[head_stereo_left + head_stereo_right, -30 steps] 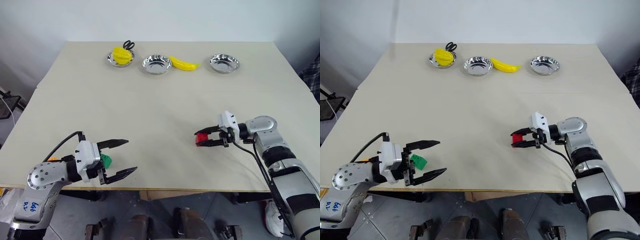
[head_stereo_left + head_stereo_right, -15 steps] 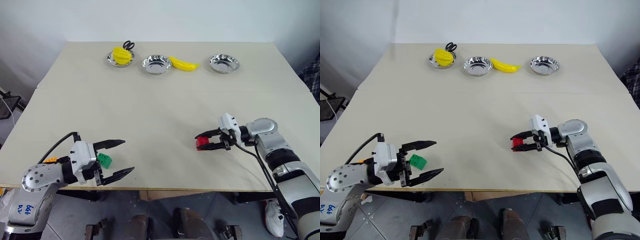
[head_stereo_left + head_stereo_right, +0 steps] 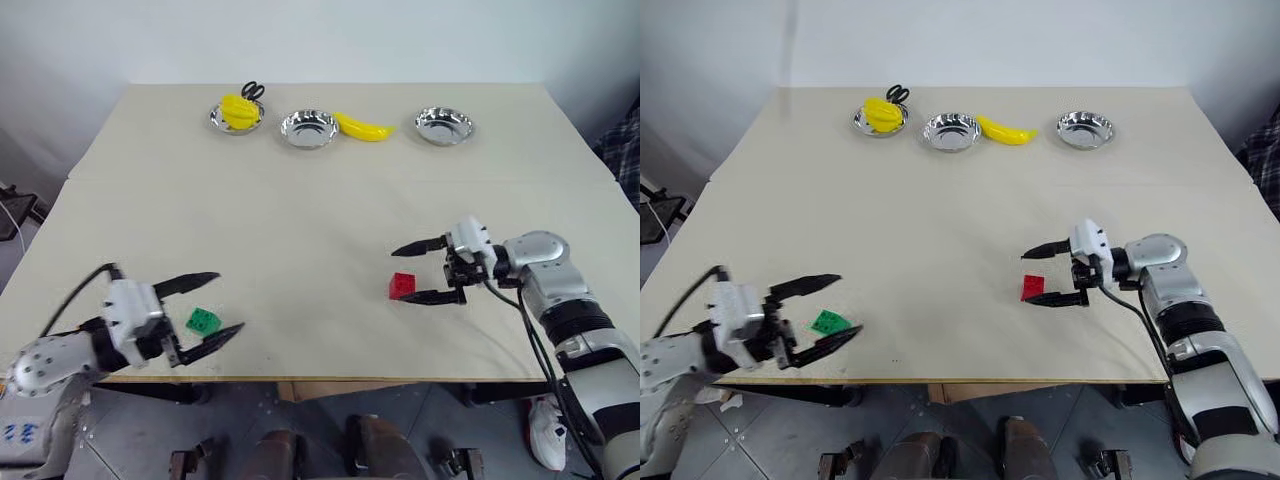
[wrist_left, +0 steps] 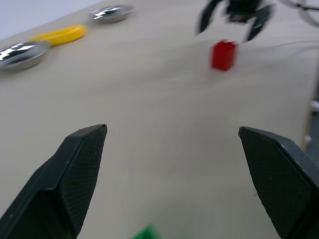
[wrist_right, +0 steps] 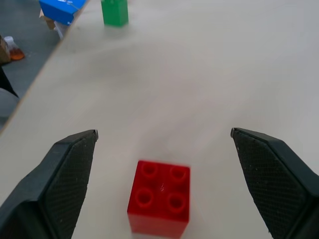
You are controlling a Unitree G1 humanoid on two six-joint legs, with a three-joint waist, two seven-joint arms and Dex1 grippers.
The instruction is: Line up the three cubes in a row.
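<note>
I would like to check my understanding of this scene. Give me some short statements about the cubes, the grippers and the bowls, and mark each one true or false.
1. The right gripper is open, and the red cube sits on the table free of its fingers. True.
2. The left gripper is shut on the green cube. False: it is open, and the green cube lies on the table between its spread fingers.
3. The red and green cubes touch each other. False: they lie far apart, red toward the right side, green near the front left edge.
4. Three steel bowls stand along the far side of the table. True.
5. The loose banana lies inside a bowl. False: it lies on the table between two bowls.
</note>
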